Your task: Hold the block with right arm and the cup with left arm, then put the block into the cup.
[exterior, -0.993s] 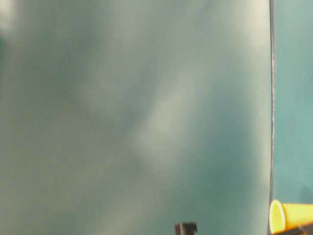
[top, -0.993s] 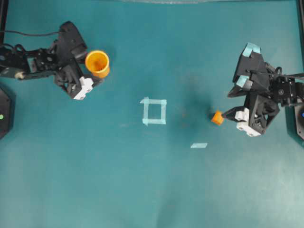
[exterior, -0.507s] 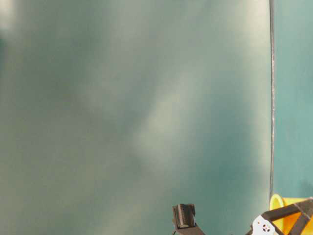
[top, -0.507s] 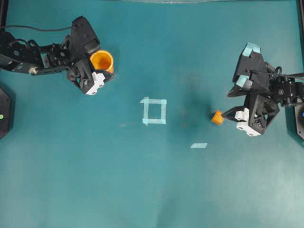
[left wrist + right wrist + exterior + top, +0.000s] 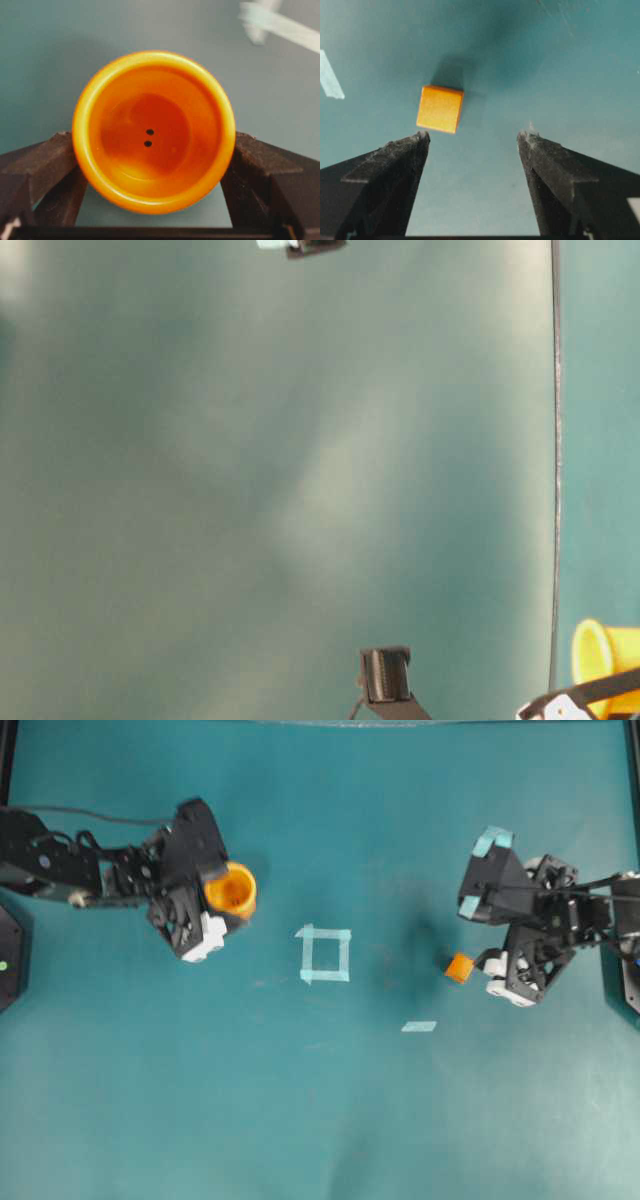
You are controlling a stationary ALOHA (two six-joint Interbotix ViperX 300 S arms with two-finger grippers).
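Observation:
The yellow-orange cup (image 5: 231, 890) sits between the fingers of my left gripper (image 5: 214, 896) at the left of the table. In the left wrist view its mouth faces the camera, and the cup (image 5: 153, 131) has a black finger against each side of its rim. The small orange block (image 5: 459, 967) lies on the teal table at the right. My right gripper (image 5: 484, 976), marked with teal tape, is open just right of it. In the right wrist view the block (image 5: 440, 108) lies just beyond the left fingertip, in line with the left part of the gap of the gripper (image 5: 473, 136).
A pale blue tape square (image 5: 324, 954) marks the table's middle, with a short tape strip (image 5: 419, 1026) to its lower right. The table-level view shows only the cup (image 5: 605, 650) and a black finger (image 5: 385, 676) at its bottom edge, and a black part with teal tape at its top edge.
The left gripper has travelled right and toward the front, taking the cup with it. The right gripper has lowered and turned closer to the block, which has not moved.

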